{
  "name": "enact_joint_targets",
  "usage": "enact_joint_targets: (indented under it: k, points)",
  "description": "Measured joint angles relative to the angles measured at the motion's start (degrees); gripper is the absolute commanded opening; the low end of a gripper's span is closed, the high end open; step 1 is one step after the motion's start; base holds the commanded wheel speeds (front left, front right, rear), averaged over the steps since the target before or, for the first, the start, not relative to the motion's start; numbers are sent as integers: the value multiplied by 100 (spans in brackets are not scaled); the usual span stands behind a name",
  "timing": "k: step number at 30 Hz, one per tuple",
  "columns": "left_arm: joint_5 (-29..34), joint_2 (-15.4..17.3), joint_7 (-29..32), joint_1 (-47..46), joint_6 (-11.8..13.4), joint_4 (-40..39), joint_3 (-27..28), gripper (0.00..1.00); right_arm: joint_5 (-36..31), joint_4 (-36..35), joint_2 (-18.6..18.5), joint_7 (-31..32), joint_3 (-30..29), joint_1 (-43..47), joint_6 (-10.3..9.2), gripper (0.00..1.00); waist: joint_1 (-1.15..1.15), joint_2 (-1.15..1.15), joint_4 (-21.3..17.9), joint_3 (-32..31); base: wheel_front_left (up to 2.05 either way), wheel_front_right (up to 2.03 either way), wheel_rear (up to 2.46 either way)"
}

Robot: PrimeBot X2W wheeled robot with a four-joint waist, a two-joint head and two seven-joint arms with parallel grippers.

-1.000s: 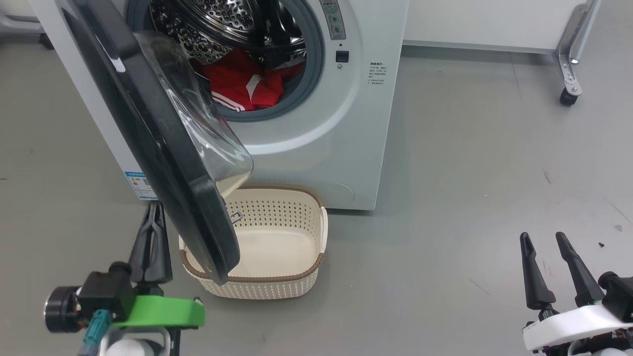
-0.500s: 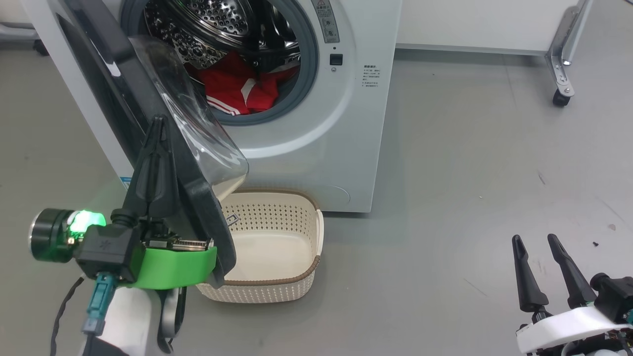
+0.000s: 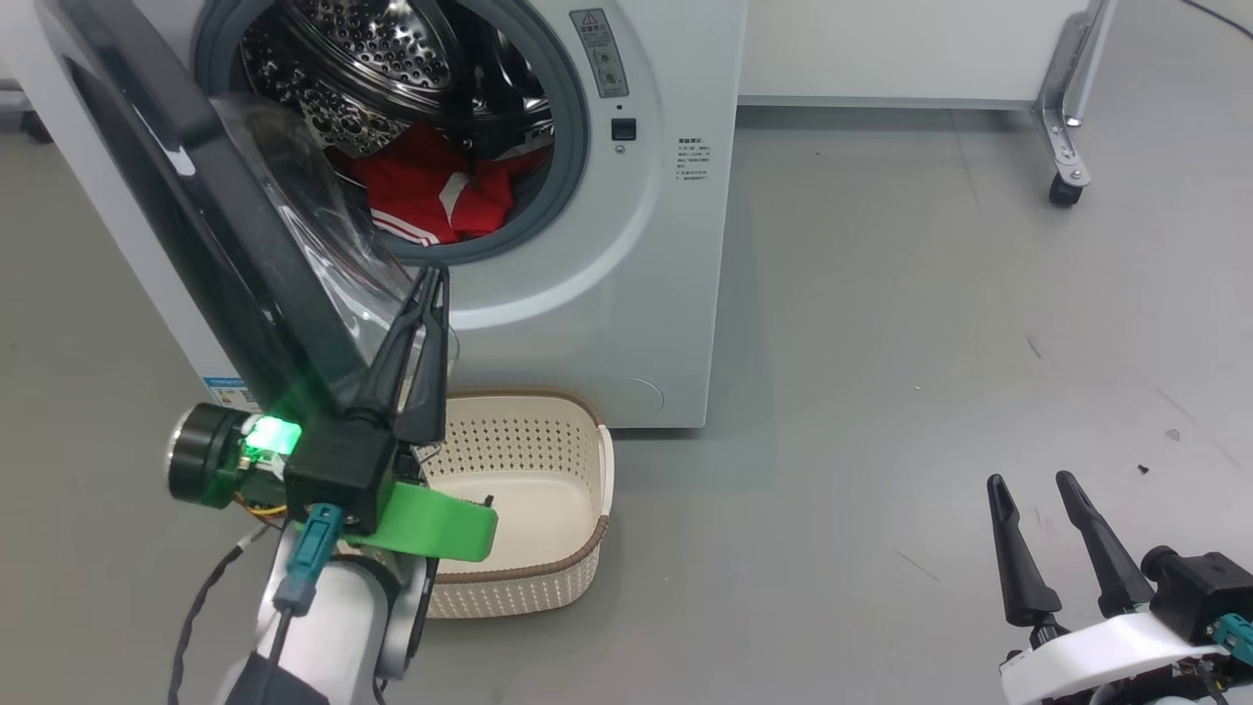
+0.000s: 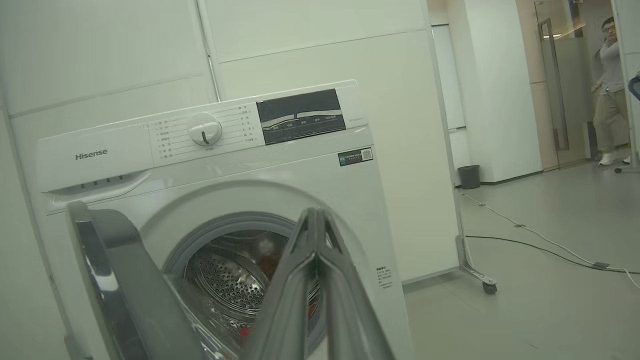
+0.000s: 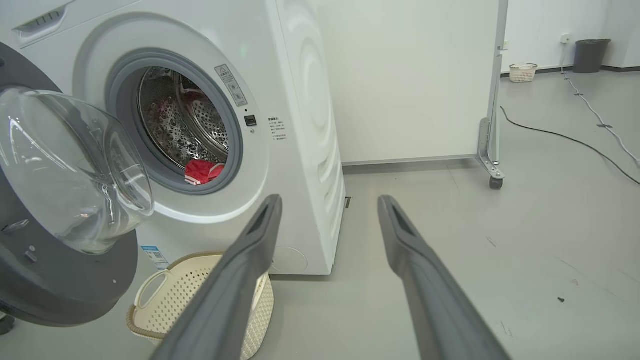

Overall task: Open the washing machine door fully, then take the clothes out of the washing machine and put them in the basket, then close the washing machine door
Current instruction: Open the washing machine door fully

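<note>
left gripper (image 3: 434, 284) is pinched shut and empty, near the door (image 3: 210, 225). right gripper (image 3: 1031, 482) gapes wide, holding nothing.

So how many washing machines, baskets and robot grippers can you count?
Washing machine: 1
Baskets: 2, the basket by the machine and a far basket by the wall
Grippers: 2, left gripper and right gripper
Total: 5
</note>
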Motion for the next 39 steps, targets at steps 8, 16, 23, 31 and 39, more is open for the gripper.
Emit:
enact_joint_targets:
  k: [8, 16, 23, 31, 39]
  points:
    - [-230, -1, 406, 270, 0, 502, -212, 0, 4, 8, 1, 0, -35, -2, 0, 100, 0, 0, -172, 41, 0, 0, 0]
    - [-616, 2, 689, 484, 2, 962, -168, 0, 20, 8, -1, 0, -107, -5, 0, 100, 0, 0, -284, 121, 0, 0, 0]
    - [-723, 1, 832, 497, 10, 1282, -22, 0, 57, 7, -3, 0, -158, -8, 0, 100, 0, 0, -325, 160, 0, 0, 0]
    - [-910, 0, 890, 497, 12, 1582, 171, 0, 74, 5, -7, 0, -187, -16, 0, 100, 0, 0, -395, 216, 0, 0, 0]
    - [-973, -4, 929, 495, 14, 1780, 349, 0, 109, -1, -22, 0, -189, -16, 0, 100, 0, 0, -414, 269, 0, 0, 0]
